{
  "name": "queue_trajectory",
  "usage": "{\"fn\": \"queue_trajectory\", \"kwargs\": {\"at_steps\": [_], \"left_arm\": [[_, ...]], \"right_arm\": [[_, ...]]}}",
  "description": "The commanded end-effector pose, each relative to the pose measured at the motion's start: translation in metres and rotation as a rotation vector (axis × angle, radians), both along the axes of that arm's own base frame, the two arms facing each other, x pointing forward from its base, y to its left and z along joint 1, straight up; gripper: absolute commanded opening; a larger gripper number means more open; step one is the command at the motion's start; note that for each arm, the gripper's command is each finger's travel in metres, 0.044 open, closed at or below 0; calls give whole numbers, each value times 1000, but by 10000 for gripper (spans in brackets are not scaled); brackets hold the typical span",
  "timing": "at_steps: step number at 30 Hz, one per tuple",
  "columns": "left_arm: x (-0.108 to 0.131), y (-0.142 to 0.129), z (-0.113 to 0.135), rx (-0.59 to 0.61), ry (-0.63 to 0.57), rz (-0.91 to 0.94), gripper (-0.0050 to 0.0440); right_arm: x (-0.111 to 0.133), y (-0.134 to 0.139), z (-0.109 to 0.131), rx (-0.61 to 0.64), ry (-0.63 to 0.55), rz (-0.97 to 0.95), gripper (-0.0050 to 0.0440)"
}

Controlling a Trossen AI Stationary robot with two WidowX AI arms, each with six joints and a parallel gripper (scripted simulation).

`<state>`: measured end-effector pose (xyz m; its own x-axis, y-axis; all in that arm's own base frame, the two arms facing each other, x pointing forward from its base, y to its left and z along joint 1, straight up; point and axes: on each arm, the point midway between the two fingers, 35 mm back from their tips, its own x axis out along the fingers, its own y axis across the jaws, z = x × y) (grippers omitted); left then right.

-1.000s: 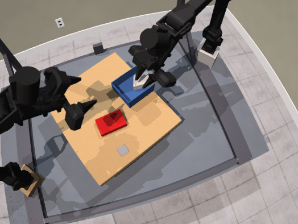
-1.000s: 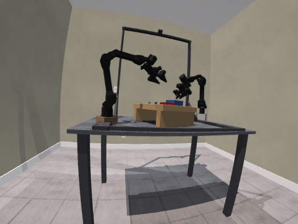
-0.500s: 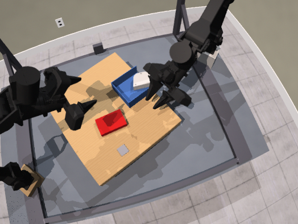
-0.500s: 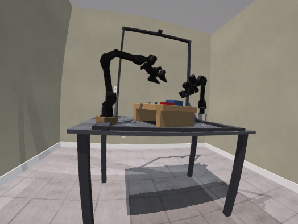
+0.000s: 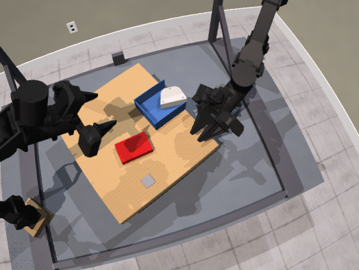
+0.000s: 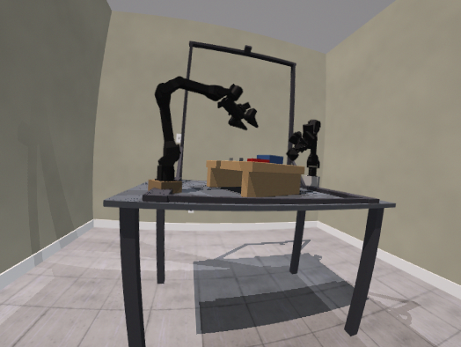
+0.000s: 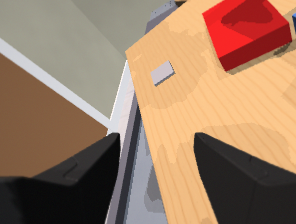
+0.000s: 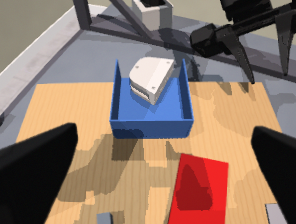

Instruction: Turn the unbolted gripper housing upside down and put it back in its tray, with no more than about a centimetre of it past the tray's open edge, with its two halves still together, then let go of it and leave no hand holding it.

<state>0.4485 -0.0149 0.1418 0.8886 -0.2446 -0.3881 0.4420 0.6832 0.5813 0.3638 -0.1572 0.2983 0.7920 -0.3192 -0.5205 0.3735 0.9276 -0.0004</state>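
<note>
The white housing (image 5: 172, 96) (image 8: 151, 75) lies in the blue tray (image 5: 172, 116) (image 8: 150, 130), turned at an angle, with a screw-dotted flat face up. It lies at the tray's open end, away from the right arm, and appears to reach over that edge; how far I cannot tell. Its halves look together. My left gripper (image 5: 196, 136) (image 7: 157, 140) (image 8: 268, 79) is part open and empty, above the board beside the tray. My right gripper (image 5: 106, 107) (image 6: 252, 128) (image 8: 165, 133) is wide open and empty, high above the board, clear of the tray.
A red block (image 5: 133, 148) (image 7: 247, 27) (image 8: 200, 190) lies on the wooden board (image 5: 103, 185) near the tray. A small grey plate (image 5: 148, 181) (image 7: 163, 73) lies beyond it. A small grey block (image 8: 104, 218) stands at the right wrist view's bottom. Dark frame posts stand around the table.
</note>
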Motion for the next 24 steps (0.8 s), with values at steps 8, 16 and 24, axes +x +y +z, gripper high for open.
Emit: {"fn": "queue_trajectory", "kwargs": {"at_steps": [8, 16, 24], "left_arm": [[-19, 11, -16, 201, -201, -148, 193], [-49, 16, -31, 403, -355, -260, 193], [-72, 10, -37, 538, -472, -341, 193]], "right_arm": [[-1, 0, 10, -10, -23, -4, 437], [-1, 0, 10, -10, -23, -4, 437], [-1, 0, 10, -10, -23, -4, 437]]}}
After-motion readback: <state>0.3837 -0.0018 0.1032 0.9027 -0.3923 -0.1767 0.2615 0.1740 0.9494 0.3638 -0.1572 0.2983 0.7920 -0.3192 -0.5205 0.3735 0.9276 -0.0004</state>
